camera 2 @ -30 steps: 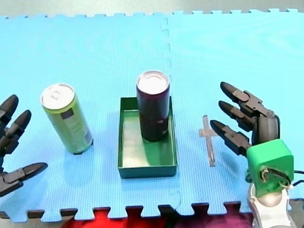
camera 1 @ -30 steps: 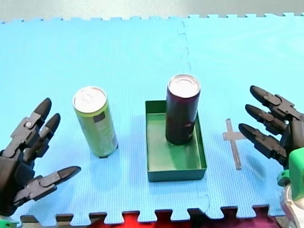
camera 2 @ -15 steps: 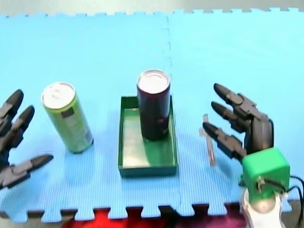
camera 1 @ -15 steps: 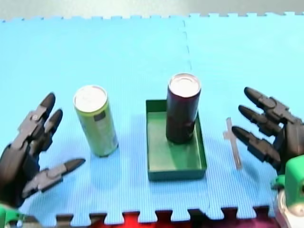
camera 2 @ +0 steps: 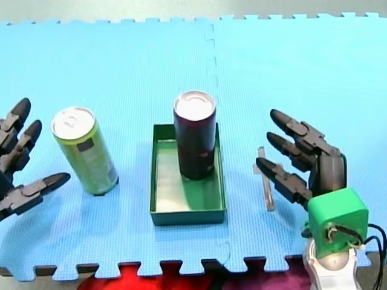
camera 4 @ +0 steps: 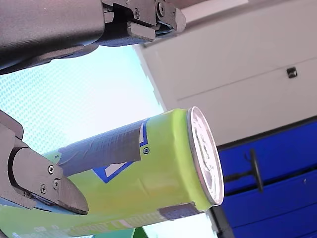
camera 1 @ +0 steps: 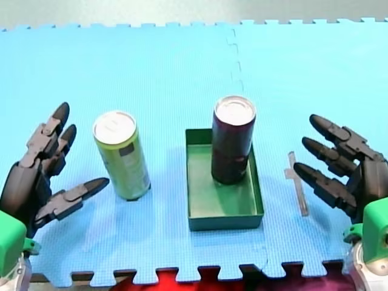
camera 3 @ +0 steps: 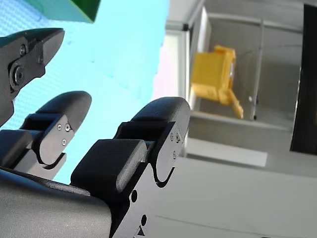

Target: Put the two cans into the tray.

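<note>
— Holding anything?
— No. My left hand [camera 1: 45,176] is hovering empty just left of the green can [camera 1: 122,156], and my right hand [camera 1: 339,173] is hovering empty right of the tray [camera 1: 224,223].
— And the cans?
— The green can is standing on the mat [camera 1: 151,73], and the dark can [camera 1: 233,140] is standing in the tray.

Blue interlocking foam mat [camera 1: 151,73] covers the work surface, with jigsaw edges along the top and bottom of the frame, a seam [camera 1: 237,66] running down from upper centre and a grey tape cross [camera 1: 296,176] stuck at right centre. Grey strip [camera 1: 182,12] past the mat's top edge, red-to-maroon surface [camera 1: 176,282] below its bottom edge. First wrist view: pale wall [camera 3: 237,198], yellow object [camera 3: 218,79] on a ledge; second wrist view: white wall [camera 4: 223,64], dark blue panel [camera 4: 282,198] with black handle [camera 4: 255,171]; light bright, even.
</note>
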`<state>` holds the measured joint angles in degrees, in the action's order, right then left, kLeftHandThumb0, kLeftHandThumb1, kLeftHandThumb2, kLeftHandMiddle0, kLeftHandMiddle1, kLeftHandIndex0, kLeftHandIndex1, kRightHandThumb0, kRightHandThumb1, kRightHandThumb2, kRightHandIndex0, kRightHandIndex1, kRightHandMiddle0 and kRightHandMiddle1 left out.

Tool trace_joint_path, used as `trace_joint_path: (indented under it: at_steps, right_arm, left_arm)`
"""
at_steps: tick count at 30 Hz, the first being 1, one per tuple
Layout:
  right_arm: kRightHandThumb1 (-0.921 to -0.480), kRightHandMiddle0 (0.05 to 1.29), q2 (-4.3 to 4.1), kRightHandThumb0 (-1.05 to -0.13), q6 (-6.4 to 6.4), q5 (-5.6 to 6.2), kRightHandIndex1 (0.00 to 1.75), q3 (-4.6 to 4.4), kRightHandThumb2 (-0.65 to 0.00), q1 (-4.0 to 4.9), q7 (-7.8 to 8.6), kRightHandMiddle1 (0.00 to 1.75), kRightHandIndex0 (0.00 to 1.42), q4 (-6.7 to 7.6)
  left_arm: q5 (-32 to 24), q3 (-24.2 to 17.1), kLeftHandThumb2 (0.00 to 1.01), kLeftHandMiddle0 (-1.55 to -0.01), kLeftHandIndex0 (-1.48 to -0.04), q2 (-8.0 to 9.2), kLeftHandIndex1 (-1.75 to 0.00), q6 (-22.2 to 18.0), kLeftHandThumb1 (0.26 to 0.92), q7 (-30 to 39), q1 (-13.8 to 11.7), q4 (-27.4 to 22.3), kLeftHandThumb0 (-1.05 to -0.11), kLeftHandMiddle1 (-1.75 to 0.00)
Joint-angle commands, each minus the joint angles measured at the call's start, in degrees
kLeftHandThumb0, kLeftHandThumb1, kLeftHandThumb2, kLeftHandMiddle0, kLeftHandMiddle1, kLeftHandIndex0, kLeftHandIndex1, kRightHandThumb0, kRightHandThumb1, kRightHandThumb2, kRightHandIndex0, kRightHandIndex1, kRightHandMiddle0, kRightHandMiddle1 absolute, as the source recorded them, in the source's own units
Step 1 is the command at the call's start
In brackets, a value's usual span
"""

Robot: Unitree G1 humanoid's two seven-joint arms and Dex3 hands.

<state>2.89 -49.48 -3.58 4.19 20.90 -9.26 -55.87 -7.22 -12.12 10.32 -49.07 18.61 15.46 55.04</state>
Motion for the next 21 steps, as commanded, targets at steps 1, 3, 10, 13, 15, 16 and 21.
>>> trace_joint_path:
  at_steps: [1,3,10,13,15,16,21]
  right_arm:
    - [-0.697,0.87,-0.15,-0.497,0.06,0.24,0.0,0.19,0.0,-0.05,0.05,0.0,0.92,0.23]
    - [-0.697,0.87,-0.21,-0.495,0.02,0.29,0.0,0.26,0.0,0.01,0.09,0.0,0.92,0.17]
    - [-0.699,0.87,-0.71,-0.495,-0.3,0.37,0.0,0.6,-0.001,0.41,0.29,0.0,0.92,-0.44]
    - [-0.7,0.87,-0.9,-0.497,-0.47,0.15,0.0,0.69,-0.001,0.55,0.04,0.0,0.91,-0.74]
    - [-0.7,0.87,-0.95,-0.499,-0.59,0.1,0.0,0.75,0.0,0.59,-0.08,0.0,0.91,-0.92]
    - [-0.699,0.87,-0.95,-0.5,-0.66,0.11,0.0,0.79,0.0,0.6,-0.1,0.0,0.91,-0.99]
    - [-0.699,0.86,-0.88,-0.502,-0.92,0.34,0.0,0.97,0.0,0.71,-0.08,0.0,0.91,-1.19]
  left_arm:
    - [-0.3,-0.11,0.01,-0.23,-0.16,0.49,0.0,-0.39,0.779,0.05,0.41,0.55,-1.048,-0.01]
    - [-0.32,-0.14,0.01,-0.23,-0.16,0.53,0.0,-0.45,0.782,0.05,0.56,0.9,-1.048,-0.01]
    - [-0.15,-0.02,0.01,-0.23,-0.16,0.59,0.0,-0.11,0.793,0.06,1.05,2.05,-1.048,-0.01]
    - [-0.11,0.13,0.01,-0.22,-0.16,0.59,0.0,0.54,0.795,0.35,1.16,2.55,-1.048,-0.01]
    - [0.03,0.26,0.01,-0.22,-0.16,0.53,0.0,0.81,0.796,0.37,1.17,2.83,-1.048,0.0]
    - [0.12,0.34,0.01,-0.22,-0.16,0.48,0.0,0.93,0.796,0.33,1.19,2.97,-1.048,0.0]
    - [0.38,0.76,0.01,-0.22,-0.16,0.21,0.0,1.85,0.794,0.43,1.63,4.43,-1.048,0.0]
